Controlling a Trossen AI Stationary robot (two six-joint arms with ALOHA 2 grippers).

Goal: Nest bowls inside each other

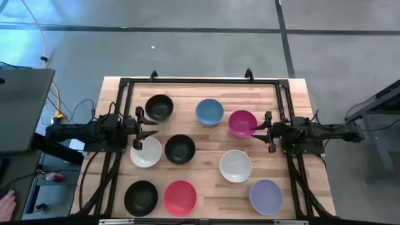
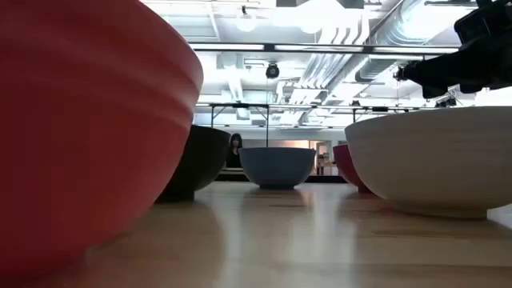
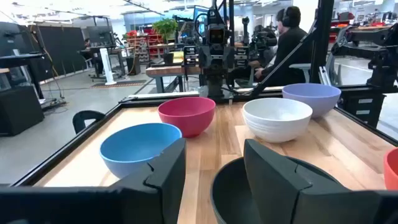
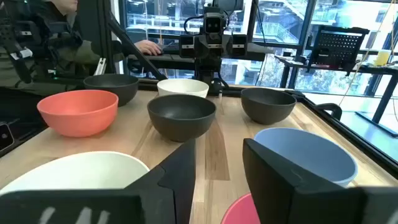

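Bowls: nine, all separate on the table (image 1: 206, 134).
Left gripper (image 1: 150, 130): left edge, jaws part open, nothing held.
Right gripper (image 1: 255, 129): right edge, jaws part open, beside magenta bowl (image 1: 241, 122).

left gripper (image 1: 152, 130) jaws parted, right gripper (image 1: 255, 130) jaws parted

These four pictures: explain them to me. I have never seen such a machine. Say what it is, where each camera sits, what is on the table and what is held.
It is a robot with two dark arms at a wooden table. One picture looks straight down, one looks level from the tabletop, and two come from cameras on the arms' wrists. From above, the left gripper and the right gripper sit at opposite sides, both open and holding nothing. Nine bowls stand apart, none nested yet: three black bowls, two white bowls, a blue bowl, a magenta bowl, a red bowl and a lavender bowl.
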